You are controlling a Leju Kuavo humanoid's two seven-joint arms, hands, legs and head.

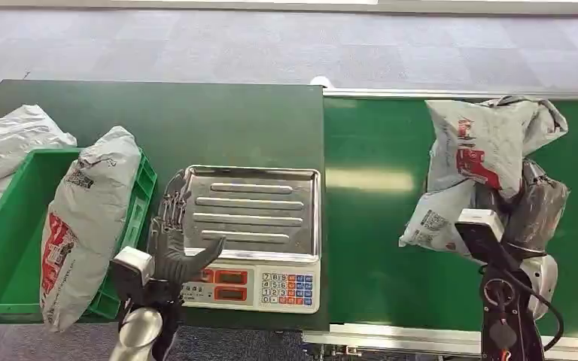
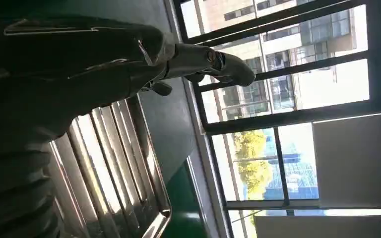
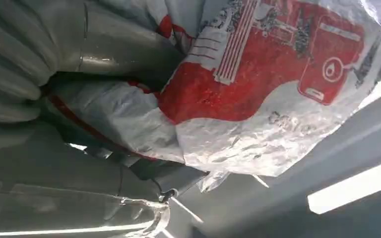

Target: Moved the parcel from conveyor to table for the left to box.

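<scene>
A: Right hand (image 1: pixel 530 207) is clamped on the parcel (image 1: pixel 482 162), held up over the conveyor (image 1: pixel 376 226). The bag droops below the grip.

B: Risk?

A: Soft poly bag. It could slide out mid-swing, or its low corner could catch the scale (image 1: pixel 252 233) on the surface (image 1: pixel 196 120).

B: Left hand (image 1: pixel 171 244)?

A: Fingers apart, holding nothing, beside the scale tray. The green bin (image 1: pixel 4 259) already has a bag (image 1: pixel 86 226) leaning on its rim, which could tip.

Left hand (image 2: pixel 129 64) with fingers extended above a ribbed steel scale tray (image 2: pixel 114 163); green surface (image 2: pixel 183 218) beside it; large windows (image 2: pixel 297 99) beyond.
</scene>
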